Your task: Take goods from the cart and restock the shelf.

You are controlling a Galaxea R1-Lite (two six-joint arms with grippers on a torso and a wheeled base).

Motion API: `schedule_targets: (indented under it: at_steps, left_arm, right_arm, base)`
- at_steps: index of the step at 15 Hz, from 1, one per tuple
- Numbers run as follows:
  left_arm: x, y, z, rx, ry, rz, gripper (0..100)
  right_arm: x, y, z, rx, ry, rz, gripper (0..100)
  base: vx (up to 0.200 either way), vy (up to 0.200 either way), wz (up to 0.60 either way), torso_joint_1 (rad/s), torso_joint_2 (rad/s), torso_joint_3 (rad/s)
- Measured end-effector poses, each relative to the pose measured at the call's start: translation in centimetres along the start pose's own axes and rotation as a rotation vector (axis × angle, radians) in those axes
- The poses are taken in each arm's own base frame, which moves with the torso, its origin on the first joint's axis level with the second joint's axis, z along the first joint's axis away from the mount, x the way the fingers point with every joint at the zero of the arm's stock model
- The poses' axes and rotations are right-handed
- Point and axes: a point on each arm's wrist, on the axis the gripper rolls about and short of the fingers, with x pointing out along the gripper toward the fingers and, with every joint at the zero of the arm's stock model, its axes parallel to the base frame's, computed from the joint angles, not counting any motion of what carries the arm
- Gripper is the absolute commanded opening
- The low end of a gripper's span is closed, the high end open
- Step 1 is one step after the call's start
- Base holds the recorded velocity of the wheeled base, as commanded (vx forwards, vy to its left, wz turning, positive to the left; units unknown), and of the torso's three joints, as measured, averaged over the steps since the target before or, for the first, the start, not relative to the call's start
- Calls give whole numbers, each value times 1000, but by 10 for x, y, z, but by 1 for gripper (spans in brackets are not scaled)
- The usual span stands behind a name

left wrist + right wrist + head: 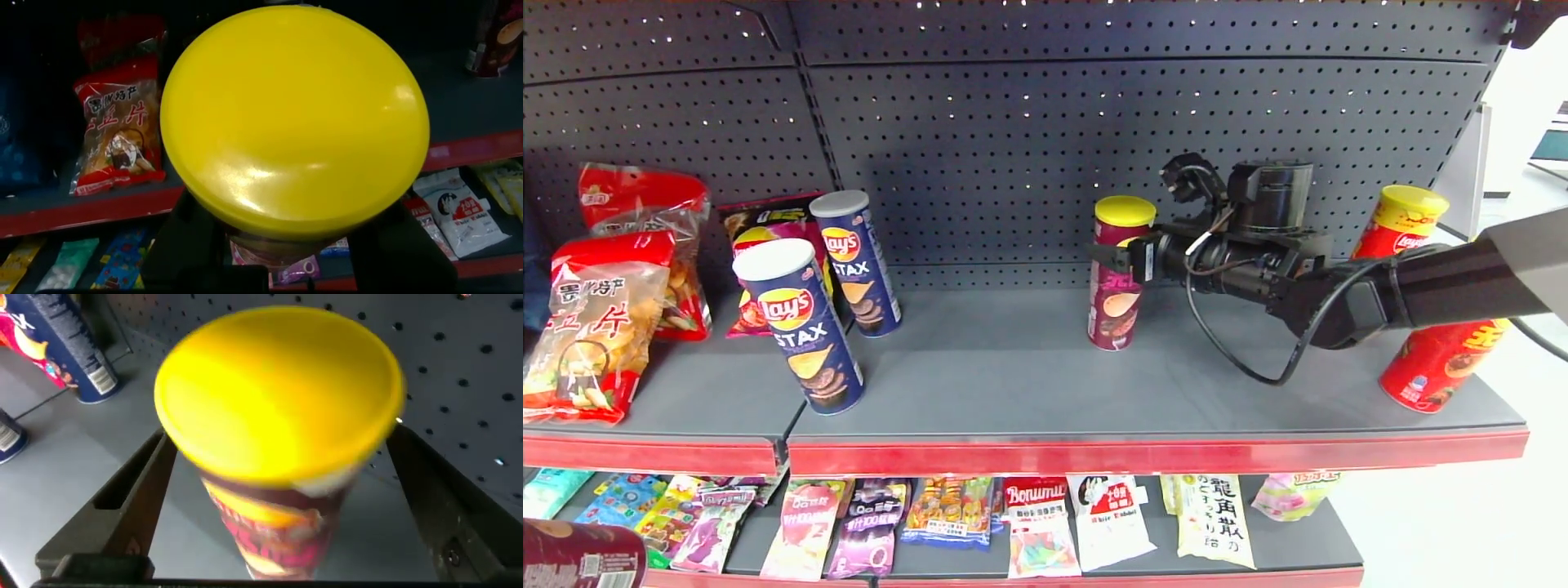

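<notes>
Your right gripper (pixel 1117 258) straddles the purple can (pixel 1116 314) at the middle of the frame, where it stands upright on the upper shelf (pixel 1013 392); the fingers are parted, with gaps either side of the can. Back out crooked and a finger may clip it and tip it over. Your forearm crosses the red can (pixel 1433 367) at the right edge, so a sideways swing could knock it off. Your left gripper (pixel 286 249) is clamped on a spare can (pixel 294 122), whose broad lid blocks much of that camera
</notes>
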Motion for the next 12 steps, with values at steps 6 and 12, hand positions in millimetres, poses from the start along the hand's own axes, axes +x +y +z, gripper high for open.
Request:
schedule_targets:
  at_steps: [6, 12]
  left_arm:
    - [0, 0, -1, 0, 5, -1, 0]
    - [1, 0, -2, 0, 7, -2, 0]
  right_arm:
    - [10, 1, -5, 0, 4, -11, 0]
    - [2, 28, 7, -8, 8, -55, 0]
  base:
    - [0, 0, 0, 0, 0, 0]
    - [0, 0, 0, 0, 0, 0]
